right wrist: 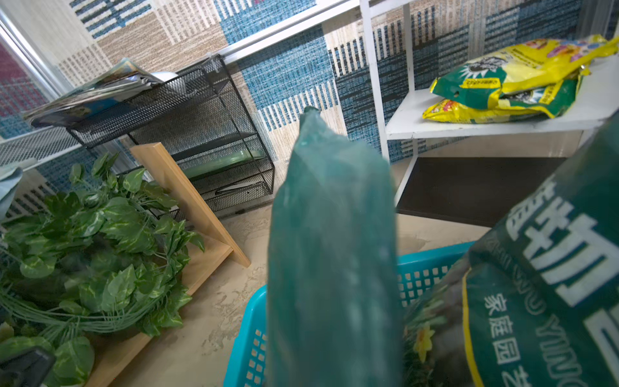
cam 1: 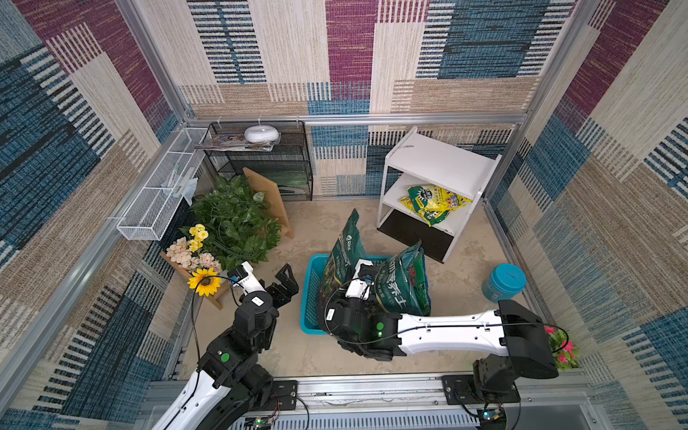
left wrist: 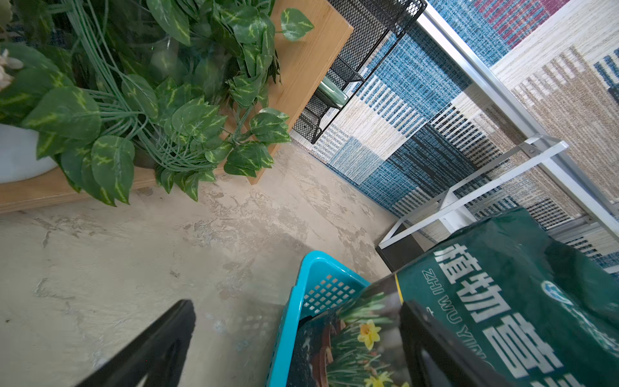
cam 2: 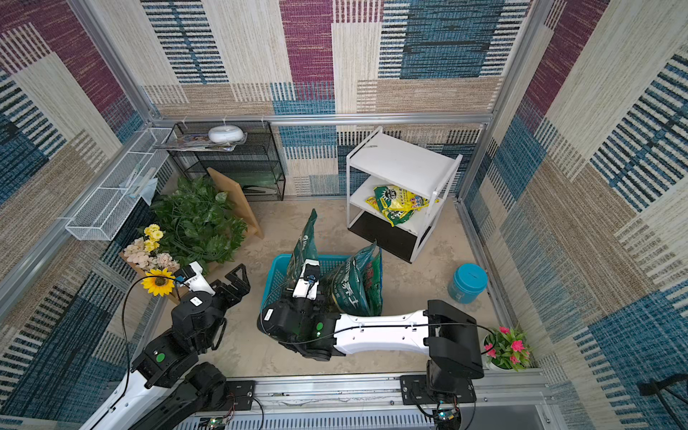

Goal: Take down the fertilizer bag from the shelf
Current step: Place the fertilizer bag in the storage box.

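The white shelf (cam 1: 439, 160) stands at the back right. Two yellow-and-green fertilizer bags (cam 1: 433, 203) lie stacked on its middle board, also seen in the right wrist view (right wrist: 512, 77). A blue basket (cam 1: 309, 298) in front holds two dark green bags. One (cam 1: 344, 249) stands upright, in the middle of the right wrist view (right wrist: 331, 251). My right gripper is shut on it, with its fingers hidden between the bags under the wrist (cam 1: 361, 284). The other bag (cam 1: 404, 283) leans at the right. My left gripper (cam 1: 288, 284) stands open and holds nothing, by the basket's left wall (left wrist: 301, 301).
A black wire-mesh rack (cam 1: 260, 160) and a long white wire basket (cam 1: 160, 193) stand at the back left. Leafy plants (cam 1: 234, 219) and flowers on a wooden stand fill the left side. A teal jar (cam 1: 504, 283) and a pink flower pot (cam 1: 562, 350) sit at the right.
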Controlling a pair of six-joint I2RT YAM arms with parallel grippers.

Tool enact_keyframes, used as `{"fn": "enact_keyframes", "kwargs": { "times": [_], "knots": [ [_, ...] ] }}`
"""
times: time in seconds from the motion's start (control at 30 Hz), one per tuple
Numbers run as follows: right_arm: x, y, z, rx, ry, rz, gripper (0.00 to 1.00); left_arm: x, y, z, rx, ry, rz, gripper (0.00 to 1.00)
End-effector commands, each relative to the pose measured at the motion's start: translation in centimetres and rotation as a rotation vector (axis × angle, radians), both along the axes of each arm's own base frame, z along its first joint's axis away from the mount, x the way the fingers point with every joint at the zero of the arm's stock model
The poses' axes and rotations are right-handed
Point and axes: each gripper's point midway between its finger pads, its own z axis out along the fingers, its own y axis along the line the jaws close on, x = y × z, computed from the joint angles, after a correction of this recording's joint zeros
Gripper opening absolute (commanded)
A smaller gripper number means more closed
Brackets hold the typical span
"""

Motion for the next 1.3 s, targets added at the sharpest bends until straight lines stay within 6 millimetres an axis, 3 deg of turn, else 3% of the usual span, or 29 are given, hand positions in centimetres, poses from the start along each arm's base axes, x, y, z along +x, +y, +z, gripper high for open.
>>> {"fn": "enact_keyframes", "kwargs": {
  "times": [0.0,0.1,0.17,0.23,0.33,0.37,0.5,0.73,0.83,0.9,0.97,1.07,1.13,1.27],
  "knots": [
    [-0.7,-2.9,-2.1,-0.1,0.005,-0.085,0.0,0.1,0.0,0.3,0.001,-0.011,-0.004,0.99],
    [-1.3,-2.7,-1.5,-0.166,-0.021,-0.103,0.0,0.1,-0.2,0.3,-0.001,-0.012,-0.009,0.99],
    [-1.9,-0.8,-1.4,-0.259,-0.048,-0.072,0.04,0.1,-0.2,0.3,0.0,-0.01,-0.01,0.99],
    [-2.3,0.0,-1.3,-0.278,-0.079,-0.056,0.3,0.1,-0.2,0.3,0.0,-0.011,-0.008,0.99],
    [-2.3,0.1,-0.9,-0.293,-0.087,-0.054,0.9,0.1,-0.2,0.4,0.001,-0.012,-0.009,0.99],
    [-2.2,-0.2,-0.4,-0.286,-0.091,-0.056,0.99,0.1,-0.1,0.3,0.001,-0.011,-0.007,0.99],
    [-2.1,-0.9,2.7,-0.268,-0.102,-0.063,1.0,0.2,-0.3,0.3,0.002,-0.01,-0.012,0.99],
    [-0.6,-1.9,13.1,-0.295,-0.101,-0.114,1.0,0.2,-0.2,0.3,0.002,-0.01,-0.007,0.99],
    [3.4,-1.7,15.3,-0.369,0.045,-0.111,1.0,0.3,-0.3,0.2,0.002,-0.009,-0.012,0.99],
    [7.7,0.5,15.8,-0.424,0.157,0.071,0.99,0.3,-0.4,0.2,0.002,-0.008,-0.015,0.99],
    [9.5,1.2,16.9,-0.376,0.139,0.173,0.99,0.3,-0.4,0.2,0.003,-0.005,-0.015,0.99],
    [9.3,-0.5,21.5,-0.418,-0.078,0.075,0.99,0.1,-0.2,0.5,0.001,-0.014,-0.012,0.99],
    [8.9,-2.7,24.4,-0.389,-0.163,0.009,0.99,0.1,-0.5,0.9,0.002,-0.025,-0.033,0.99],
    [10.3,-7.4,25.5,-0.317,-0.133,0.026,1.0,0.1,-2.1,1.8,-0.019,-0.04,-0.117,0.99]
  ]
}}
